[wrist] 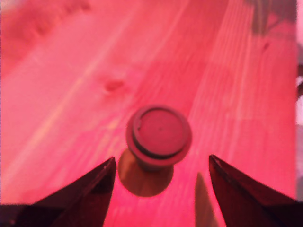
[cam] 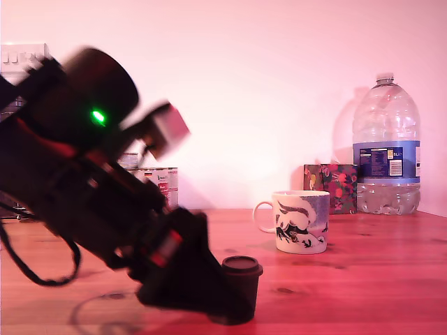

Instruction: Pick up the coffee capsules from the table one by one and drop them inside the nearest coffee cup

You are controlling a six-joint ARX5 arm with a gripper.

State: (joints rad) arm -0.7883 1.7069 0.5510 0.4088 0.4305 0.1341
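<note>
Exterior view: standing upright on the table (cam: pixel 363 279), the coffee capsule (cam: pixel 241 287), with the gripper (cam: pixel 220 296) crowding in low from the exterior view's left, apparently touching or almost touching its side. Waiting well apart toward the exterior view's right, the coffee cup (cam: pixel 302 222); behind it, a water bottle (cam: pixel 386 146).

Wrist view: spreading wide, both dark fingers (wrist: pixel 90 191), holding nothing, the capsule (wrist: pixel 158 135) sitting ahead of the tips and roughly centred in the gap, not yet between them. Probably best: pushing forward until flanking the body under the rim, keeping centred, then closing gently to avoid tipping it.
</note>
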